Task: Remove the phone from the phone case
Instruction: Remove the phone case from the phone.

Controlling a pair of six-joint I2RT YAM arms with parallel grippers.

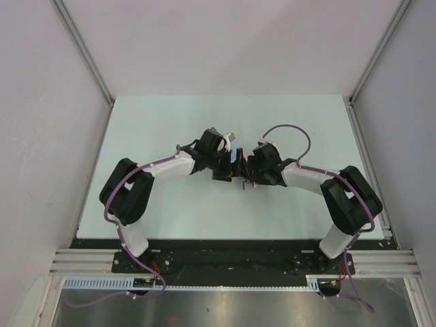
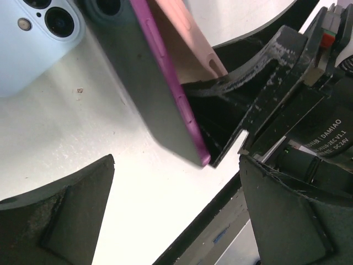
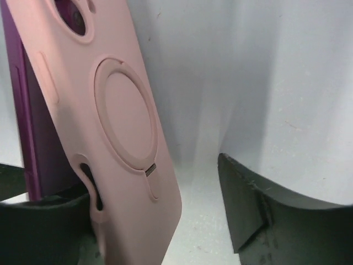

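White walls [image 1: 225, 41] and grey metal frame posts [image 1: 85, 51] close in a pale mint table [image 1: 170, 122], whose top shows a few small dark specks in the wrist views. Both arms bend inward and meet about midway between the left and right edges.

There the purple phone [image 2: 160, 94] stands tilted on one lower corner, dark screen towards the left wrist camera. The pink phone case [image 3: 121, 116], with a round ring stand on its back, is on the phone's rear but has splayed away from it at the lower end.

The right gripper [image 3: 149, 176] is spread wide, one finger [image 3: 38, 232] pressed against the bottom of phone and case, the other well clear. The left gripper [image 2: 176, 165] is also spread wide, holding nothing, just beside the phone's lower corner.

A light blue phone [image 2: 27, 49] lies flat, camera lenses up, close behind.
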